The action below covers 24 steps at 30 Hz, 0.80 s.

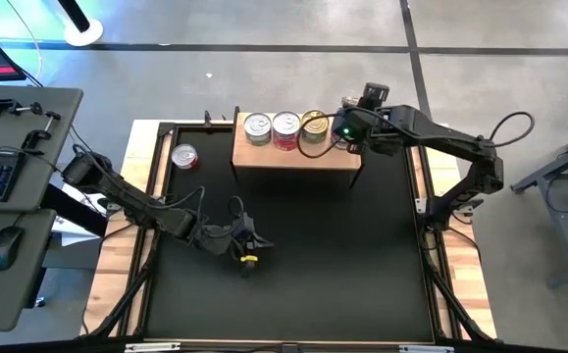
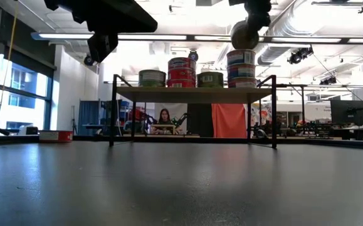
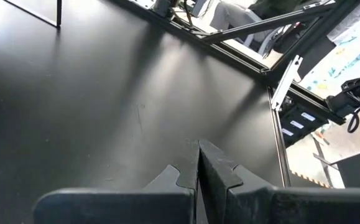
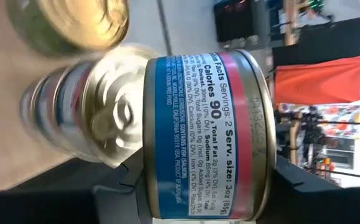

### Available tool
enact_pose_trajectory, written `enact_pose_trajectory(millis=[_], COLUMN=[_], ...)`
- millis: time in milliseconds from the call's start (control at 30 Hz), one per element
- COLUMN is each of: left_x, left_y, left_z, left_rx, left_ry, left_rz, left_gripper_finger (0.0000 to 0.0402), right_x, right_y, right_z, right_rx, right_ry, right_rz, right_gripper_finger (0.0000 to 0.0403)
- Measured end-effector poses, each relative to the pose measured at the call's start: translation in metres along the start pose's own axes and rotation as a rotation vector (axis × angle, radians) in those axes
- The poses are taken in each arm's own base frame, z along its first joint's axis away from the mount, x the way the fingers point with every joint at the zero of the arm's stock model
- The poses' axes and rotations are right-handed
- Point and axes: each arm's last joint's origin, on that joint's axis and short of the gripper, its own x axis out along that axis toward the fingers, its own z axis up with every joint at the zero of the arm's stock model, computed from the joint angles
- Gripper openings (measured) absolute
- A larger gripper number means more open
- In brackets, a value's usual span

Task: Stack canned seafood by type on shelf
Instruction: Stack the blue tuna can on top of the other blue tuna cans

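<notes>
Blue-and-red labelled tin [image 4: 207,134], clamped in the right gripper [image 4: 204,186] over the wooden shelf [image 1: 293,155] stack, lies sideways across the wrist picture; its label reads "Calories 90". Left gripper [image 3: 198,165] closed, empty.

Bright ceiling strip lights [image 2: 187,37] flood the room behind the shelf [image 2: 194,94], and daylight pours through the windows [image 2: 5,94] far to its side. Against that glow the shelf's legs and the cans on it look dark, nearly backlit. The black mat [image 2: 181,188] below the shelf carries a soft grey sheen. Up close, the held can [image 4: 204,137] reads sharp, while the silver lid [image 4: 105,112] behind it is smeared and doubled, glaring white.
</notes>
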Motion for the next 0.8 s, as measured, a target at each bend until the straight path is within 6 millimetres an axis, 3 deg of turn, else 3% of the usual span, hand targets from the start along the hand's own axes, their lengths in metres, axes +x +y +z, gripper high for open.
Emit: enact_pose_trajectory(millis=[633, 800], left_x=[-0.001, -0.003], left_y=[-0.001, -0.002], left_z=[-0.004, -0.008], left_rx=[-0.011, -0.018], left_ry=[0.028, 0.053], left_rz=[0.004, 0.01], left_gripper_finger=[0.0, 0.0], right_x=[0.022, 0.022], right_y=[-0.002, -0.002], right_z=[0.008, 0.008], right_rx=[-0.037, -0.014], right_ry=[0.034, 0.03], right_rz=[0.013, 0.011], right_gripper_finger=[0.0171, 0.0235])
